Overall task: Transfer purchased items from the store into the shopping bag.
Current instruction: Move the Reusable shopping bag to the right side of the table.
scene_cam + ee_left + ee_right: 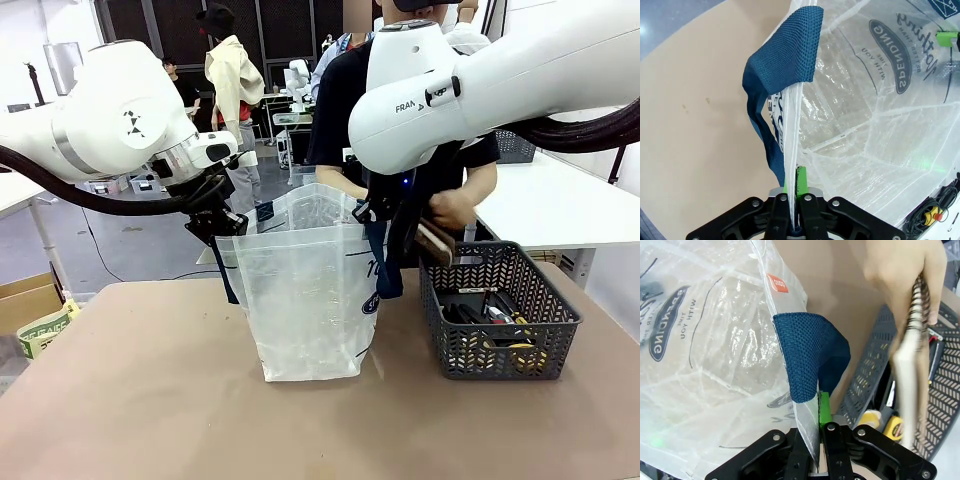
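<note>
The frosted shopping bag [310, 290] stands upright in the middle of the table, its mouth held wide. My left gripper [222, 228] is shut on the bag's left rim beside a navy strap [785, 55]. The rim runs between its fingers [792, 177]. My right gripper [376, 215] is shut on the right rim [817, 412], where another strap [807, 355] folds over. The store, a dark mesh basket [500, 355], sits to the bag's right with dark and yellow items [490, 312] inside. A person's hand [900, 275] holds a spiral-bound notebook [912, 370] above the basket [867, 370].
The brown tabletop [150, 400] is bare in front of and to the left of the bag. A cardboard box [30, 310] sits on the floor at the left. A white table [560, 200] stands behind the basket, and the person stands at the far edge.
</note>
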`<state>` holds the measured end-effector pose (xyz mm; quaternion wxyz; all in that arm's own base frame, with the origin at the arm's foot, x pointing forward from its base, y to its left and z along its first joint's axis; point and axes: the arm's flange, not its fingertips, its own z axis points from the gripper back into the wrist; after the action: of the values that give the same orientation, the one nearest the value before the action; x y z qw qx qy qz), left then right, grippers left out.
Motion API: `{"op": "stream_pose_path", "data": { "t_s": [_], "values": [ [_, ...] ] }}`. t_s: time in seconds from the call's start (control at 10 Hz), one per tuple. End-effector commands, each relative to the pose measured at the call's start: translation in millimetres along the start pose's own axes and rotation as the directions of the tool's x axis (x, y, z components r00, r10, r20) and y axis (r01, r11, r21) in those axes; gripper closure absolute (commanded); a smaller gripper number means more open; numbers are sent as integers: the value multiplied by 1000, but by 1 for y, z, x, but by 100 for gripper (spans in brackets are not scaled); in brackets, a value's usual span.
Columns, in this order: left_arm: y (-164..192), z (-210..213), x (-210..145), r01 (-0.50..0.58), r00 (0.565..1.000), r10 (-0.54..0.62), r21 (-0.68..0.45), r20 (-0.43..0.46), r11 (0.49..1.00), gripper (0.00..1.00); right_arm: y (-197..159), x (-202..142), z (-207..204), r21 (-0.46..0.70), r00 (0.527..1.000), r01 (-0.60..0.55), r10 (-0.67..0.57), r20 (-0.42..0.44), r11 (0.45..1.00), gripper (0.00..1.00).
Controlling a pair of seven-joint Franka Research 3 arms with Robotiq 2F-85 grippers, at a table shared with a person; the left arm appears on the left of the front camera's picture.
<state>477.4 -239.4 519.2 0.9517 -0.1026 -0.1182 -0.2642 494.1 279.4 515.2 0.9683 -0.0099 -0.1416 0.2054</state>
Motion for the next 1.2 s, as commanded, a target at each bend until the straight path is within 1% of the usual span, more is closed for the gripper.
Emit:
{"op": "stream_pose_path", "data": {
  "t_s": [0.0,0.5,0.6,1.1],
  "values": [
    [1,0,0,-14,1000,14,1,1,1000,100,0,-1,-1,-4,1000,4,-4,-2,1000,100],
    [1,0,0,-14,1000,14,1,1,1000,100,0,-1,-1,-4,1000,4,-4,-2,1000,100],
    [0,0,0,0,1000,0,0,0,1000,100,0,0,0,0,1000,0,0,0,1000,100],
    [13,1,-6,-70,998,70,21,5,997,100,-13,-2,0,-9,998,62,-62,-5,998,100]
  ]
}}
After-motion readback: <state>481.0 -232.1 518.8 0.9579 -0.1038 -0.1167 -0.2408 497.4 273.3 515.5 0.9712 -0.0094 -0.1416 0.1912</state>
